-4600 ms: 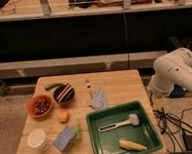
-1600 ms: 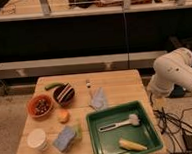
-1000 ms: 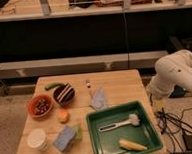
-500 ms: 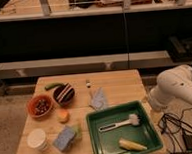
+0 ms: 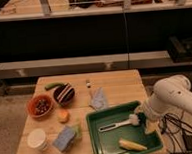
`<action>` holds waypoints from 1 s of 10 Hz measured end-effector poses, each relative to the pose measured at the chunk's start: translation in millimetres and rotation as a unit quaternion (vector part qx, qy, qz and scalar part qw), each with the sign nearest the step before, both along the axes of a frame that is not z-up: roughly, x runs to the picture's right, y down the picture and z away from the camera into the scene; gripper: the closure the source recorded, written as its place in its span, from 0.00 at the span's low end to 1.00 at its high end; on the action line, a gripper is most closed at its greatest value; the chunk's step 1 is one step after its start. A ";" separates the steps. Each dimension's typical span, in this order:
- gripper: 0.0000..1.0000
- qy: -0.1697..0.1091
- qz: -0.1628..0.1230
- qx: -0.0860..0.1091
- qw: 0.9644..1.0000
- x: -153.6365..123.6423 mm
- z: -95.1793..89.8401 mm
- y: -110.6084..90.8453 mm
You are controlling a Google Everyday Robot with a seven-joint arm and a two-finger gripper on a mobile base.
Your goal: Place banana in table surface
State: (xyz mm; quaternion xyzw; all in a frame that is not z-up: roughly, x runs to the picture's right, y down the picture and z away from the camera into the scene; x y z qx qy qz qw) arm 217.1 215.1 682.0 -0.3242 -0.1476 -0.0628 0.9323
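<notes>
Camera view. A table surface (image 5: pixel 117 82) of light tan planks is shown on a speckled floor. Dark shelving runs across the room behind it, and black cables (image 5: pixel 186 132) lie on the floor at the right. A green tray (image 5: pixel 96 137) occupies the table's near right corner.

The banana (image 5: pixel 132 145) is seen lying flat in the tray, in its near part and off the wood. Its long axis runs from upper left to lower right, with the right end nearer the tray's front right corner. It is small, pale yellow, elongated and slightly curved. A white brush (image 5: pixel 121 123) lies in the tray behind it, apart from it.

The white arm (image 5: pixel 176 97) is seen reaching in from the right, and the gripper (image 5: pixel 147 123) is held over the tray's right side, just beside the brush head. The gripper is partly open.

On the left and middle of the table are shown:
- a green vegetable (image 5: pixel 53 86)
- a dark bowl (image 5: pixel 64 93)
- a red bowl (image 5: pixel 40 106)
- an orange lump (image 5: pixel 63 115)
- a white cup (image 5: pixel 38 140)
- a blue sponge (image 5: pixel 66 139)
- a pale cloth (image 5: pixel 98 99)
</notes>
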 end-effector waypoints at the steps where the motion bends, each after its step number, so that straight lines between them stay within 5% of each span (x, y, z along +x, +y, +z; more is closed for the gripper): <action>1: 0.35 -0.004 0.004 -0.002 1.000 -5.2 -2.3 3.4; 3: 0.35 -0.005 0.002 -0.002 1.000 -18.9 -0.2 15.7; 7: 0.35 0.017 -0.017 0.036 0.999 -35.4 16.8 42.9; 10: 0.35 0.029 -0.017 0.032 0.999 -42.0 34.8 53.4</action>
